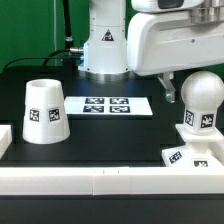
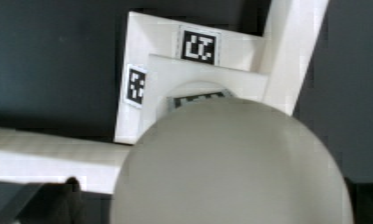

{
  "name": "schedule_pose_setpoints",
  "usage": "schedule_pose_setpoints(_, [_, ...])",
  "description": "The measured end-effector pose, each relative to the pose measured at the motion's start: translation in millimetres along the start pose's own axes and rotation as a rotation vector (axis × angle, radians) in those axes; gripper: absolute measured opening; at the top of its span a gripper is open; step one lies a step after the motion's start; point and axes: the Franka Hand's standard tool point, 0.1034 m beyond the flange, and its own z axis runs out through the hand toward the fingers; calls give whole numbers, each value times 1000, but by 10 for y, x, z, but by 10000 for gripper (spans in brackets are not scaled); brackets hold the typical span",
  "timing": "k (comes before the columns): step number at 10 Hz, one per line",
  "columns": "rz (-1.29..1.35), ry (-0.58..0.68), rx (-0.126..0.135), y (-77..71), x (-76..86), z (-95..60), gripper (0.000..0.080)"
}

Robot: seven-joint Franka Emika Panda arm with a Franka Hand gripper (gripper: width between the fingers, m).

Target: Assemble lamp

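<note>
**Bulb standing on the base, shade waiting its turn**

Nearest the exterior camera, a low white wall (image 1: 100, 182) runs along the front edge of the black table (image 1: 110, 135). Just behind it, at the exterior view's right, sits the base (image 1: 190, 158), a low sloped square with tags on its faces. The bulb (image 1: 200, 100) stands upright on it, round top up, a tagged collar below the dome. Whether it is screwed fully home cannot be told from these views.

The wrist view looks straight down on the bulb's dome (image 2: 215, 165), which fills the lower middle of the frame, with the base's tagged slopes (image 2: 197, 60) showing beyond it. The gripper (image 1: 172, 88) hangs just beside and above the bulb; one finger shows below the arm's housing in the exterior view and both are dark blurs at the wrist view's edge, so I cannot tell how wide they stand or whether they grip anything.

My judgement: the step in hand is seating the bulb in the base. The next move calls for the bulb to be confirmed firm, then a reach across to the shade.

Farther back at the exterior view's left, the shade (image 1: 44, 112) rests on the table, well apart from the base. Behind, mid-table, lies the marker board (image 1: 106, 105).

Count: one base, one bulb, one shade, one marker board, one gripper.
</note>
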Motion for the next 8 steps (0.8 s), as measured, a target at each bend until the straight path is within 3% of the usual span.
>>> schedule_pose_setpoints(3, [-221,-2,-27,-125,34,6,698])
schedule_pose_setpoints(8, [-569,-8,-38,-61,26,11,698])
